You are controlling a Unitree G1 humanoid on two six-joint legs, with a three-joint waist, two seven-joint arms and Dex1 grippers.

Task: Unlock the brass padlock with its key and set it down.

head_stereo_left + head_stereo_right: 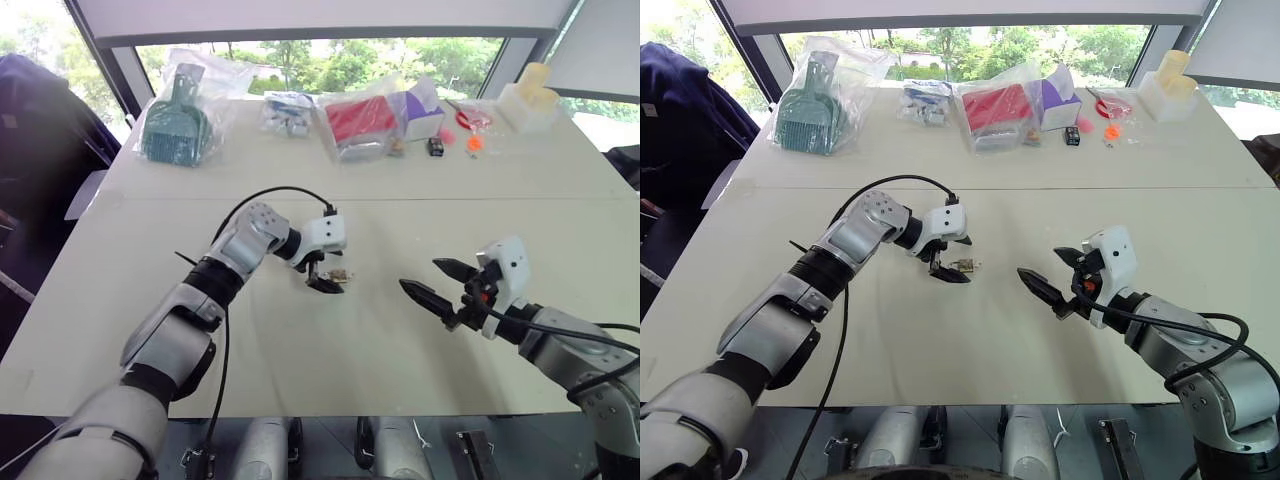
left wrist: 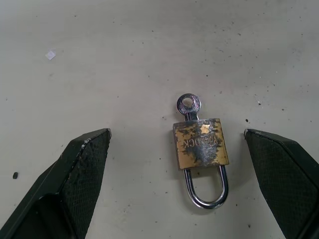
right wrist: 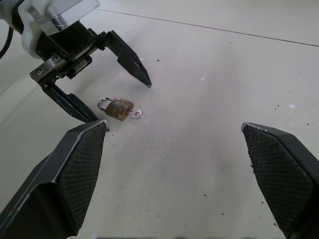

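So the little tarnished brass padlock (image 2: 201,144) with the silvery shackle is lying flat on the pale tabletop (image 1: 350,350), thin silver key (image 2: 189,105) stuck in its body. Left gripper (image 3: 115,94) hangs spread wide around it, not touching. Right gripper (image 1: 432,283) sits off to the side, also gaping, holding nothing.

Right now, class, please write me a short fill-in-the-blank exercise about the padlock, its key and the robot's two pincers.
1. The padlock lies flat on the ____.
2. The key is stuck in the padlock's ____.
3. The left pincer hangs over the padlock with its jaws ____.
4. The right pincer holds ____.

Missing words: table; body; open; nothing
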